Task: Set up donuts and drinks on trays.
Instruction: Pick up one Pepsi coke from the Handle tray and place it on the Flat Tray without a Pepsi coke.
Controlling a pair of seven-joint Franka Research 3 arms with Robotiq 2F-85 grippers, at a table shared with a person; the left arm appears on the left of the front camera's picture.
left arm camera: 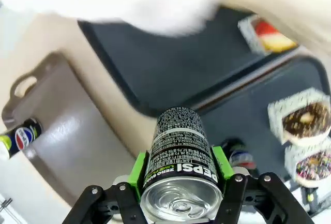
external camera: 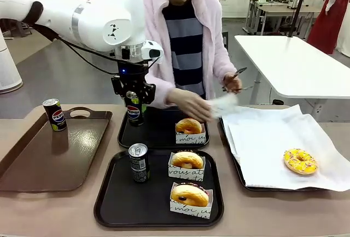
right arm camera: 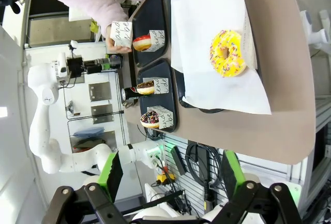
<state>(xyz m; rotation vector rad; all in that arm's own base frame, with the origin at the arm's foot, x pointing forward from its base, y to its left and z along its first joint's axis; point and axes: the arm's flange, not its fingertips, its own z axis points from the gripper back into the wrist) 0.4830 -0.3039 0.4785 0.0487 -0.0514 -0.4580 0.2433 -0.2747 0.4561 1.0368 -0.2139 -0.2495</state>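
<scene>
My left gripper (external camera: 133, 101) is shut on a Pepsi can (external camera: 134, 111), upright over the left end of the far black tray (external camera: 156, 138); the green pads (left arm camera: 137, 168) clamp its sides. I cannot tell whether it touches the tray. That tray holds one boxed donut (external camera: 189, 129). On the near black tray (external camera: 115, 204) stand a can (external camera: 139, 162) and two boxed donuts (external camera: 187, 164) (external camera: 190, 197). A yellow donut (external camera: 300, 161) lies on white paper at the right. My right gripper (right arm camera: 171, 167) is open, holding nothing, well off the table's side.
A brown handled tray (external camera: 33, 160) at the left carries another can (external camera: 54, 114). The paper-lined tray (external camera: 262, 149) fills the right. The person's hand (external camera: 191, 104) reaches over the far tray with a white paper box (external camera: 224, 104); the other hand holds tongs (external camera: 236, 75).
</scene>
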